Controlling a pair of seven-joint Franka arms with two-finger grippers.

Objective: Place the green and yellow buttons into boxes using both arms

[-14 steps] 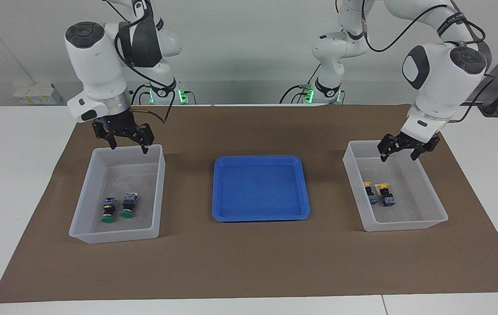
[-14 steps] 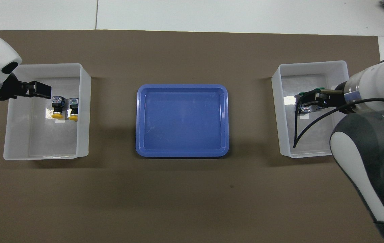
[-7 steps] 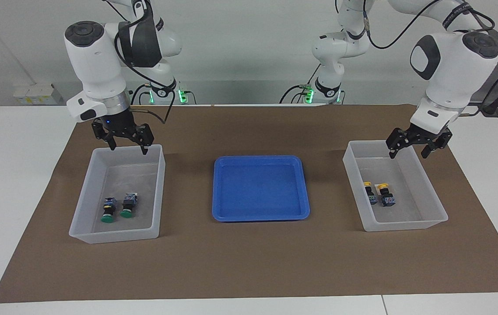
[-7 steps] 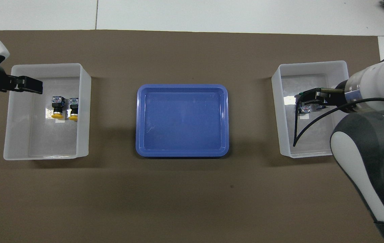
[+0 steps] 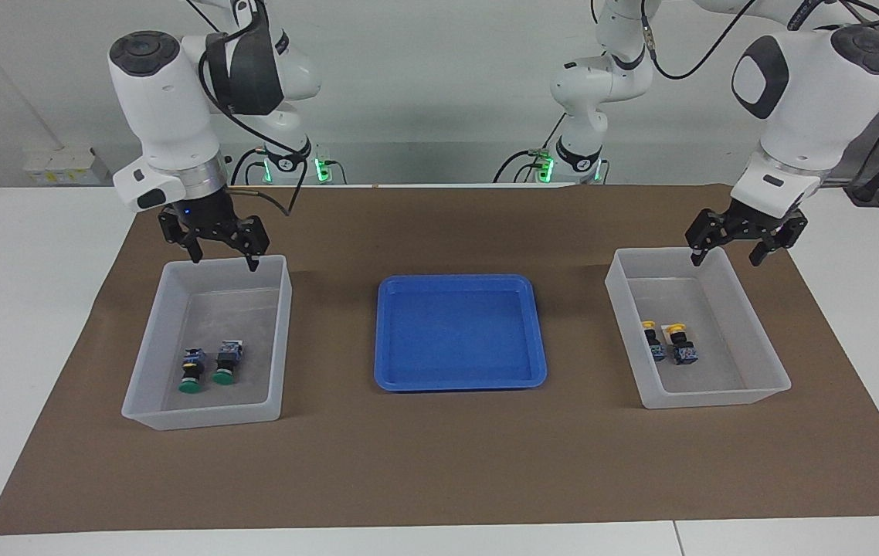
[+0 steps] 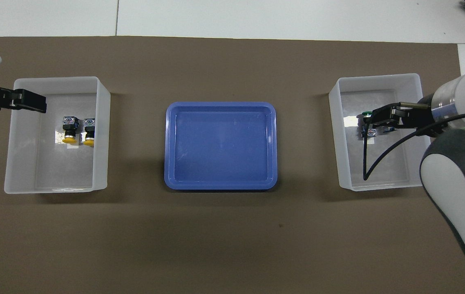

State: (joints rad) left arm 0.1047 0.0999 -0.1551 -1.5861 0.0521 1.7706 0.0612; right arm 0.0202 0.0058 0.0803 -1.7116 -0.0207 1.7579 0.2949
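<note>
White arms both raised: left end effector (image 5: 746,245) over the yellow buttons' box (image 5: 764,351), right end effector (image 5: 213,242) over the green buttons' box (image 5: 152,347), both released, empty. Yellow buttons (image 6: 76,130) clear overhead; green buttons (image 5: 208,368) clear only facing, mostly hidden overhead.

A white table (image 5: 38,324) carries a brown mat (image 5: 439,463), seemingly paper.

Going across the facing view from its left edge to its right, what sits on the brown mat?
Translucent plastic bin holding two green-capped push buttons → shallow blue tray → translucent plastic bin holding two yellow-capped push buttons.
</note>
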